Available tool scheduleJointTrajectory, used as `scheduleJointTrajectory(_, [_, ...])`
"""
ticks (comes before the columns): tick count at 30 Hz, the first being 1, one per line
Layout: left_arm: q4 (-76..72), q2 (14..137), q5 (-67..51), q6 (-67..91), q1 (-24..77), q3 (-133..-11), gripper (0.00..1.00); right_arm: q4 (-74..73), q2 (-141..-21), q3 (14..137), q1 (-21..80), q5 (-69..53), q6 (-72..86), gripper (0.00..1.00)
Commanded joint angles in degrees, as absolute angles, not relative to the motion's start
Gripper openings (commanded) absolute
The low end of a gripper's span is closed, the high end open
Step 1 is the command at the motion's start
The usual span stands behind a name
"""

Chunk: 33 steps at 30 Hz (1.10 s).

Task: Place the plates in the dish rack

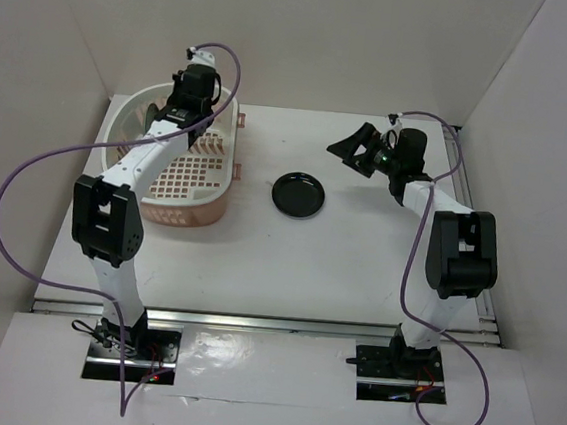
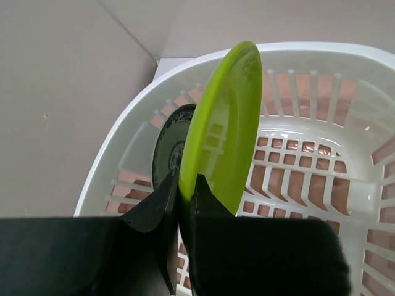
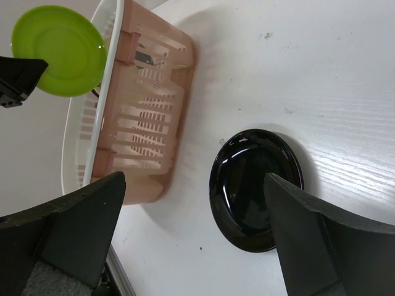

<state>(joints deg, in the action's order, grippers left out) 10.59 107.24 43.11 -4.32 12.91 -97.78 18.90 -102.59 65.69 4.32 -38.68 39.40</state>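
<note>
My left gripper is shut on the edge of the lime green plate and holds it upright over the far left end of the dish rack. A blue-patterned plate stands on edge in the rack just behind it. In the top view the left gripper is above the rack. The glossy black plate lies flat on the table to the rack's right. My right gripper is open and empty, above and behind that plate. The cream plate is not in view.
The rack's pinkish-tan base shows side-on in the right wrist view, with the lime plate above its rim. White walls enclose the table at the back and on both sides. A purple cable loops out from each arm.
</note>
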Motion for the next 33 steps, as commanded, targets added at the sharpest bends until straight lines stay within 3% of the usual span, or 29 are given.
scheduleJointTrajectory(1, [5.8,108.5,45.2,-5.1,12.3,-99.2,0.0,22.3,-103.9,67.5,4.8,-40.3,40.0,1.0])
scheduleJointTrajectory(33, [7.0,116.9,47.1,1.8,11.8,-97.6,0.0,25.6,-105.6,67.5,4.8,-43.5,41.7,1.0])
